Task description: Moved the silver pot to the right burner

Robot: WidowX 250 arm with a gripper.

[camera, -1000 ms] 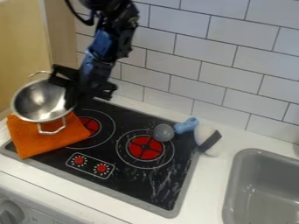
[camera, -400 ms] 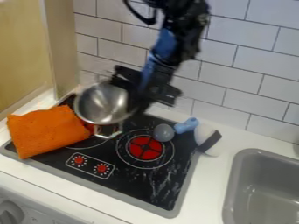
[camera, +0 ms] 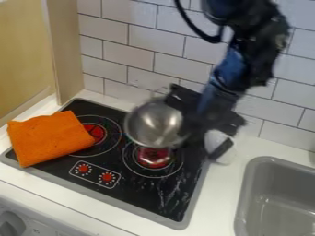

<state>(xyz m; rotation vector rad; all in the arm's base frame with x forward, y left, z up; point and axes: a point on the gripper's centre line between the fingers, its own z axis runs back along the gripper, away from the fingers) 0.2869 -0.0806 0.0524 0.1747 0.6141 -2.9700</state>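
Silver metal shines on the pot (camera: 154,123), which the arm (camera: 230,69) holds up by the right side of its rim. The jaws of the black gripper (camera: 192,130) are closed on that rim; motion blur hides just how narrow the gap between them is. The pot hangs above the right burner, its near side over that burner's red centre, with its open mouth turned up and towards the near side. One loop handle is at its far side; the near one, blurred, is over the right burner's red centre.

The arm comes down from the far right, in front of the white tiled wall (camera: 111,53). On the black stove (camera: 148,196), the left burner (camera: 93,132) has an orange cloth (camera: 49,138) over its left edge, and the cloth spreads across the stove's left border onto the white worktop (camera: 220,196). Right of the burners is a white, rounded thing (camera: 223,154) with a black band, partly behind the arm. A grey sink (camera: 267,203) is at the right.
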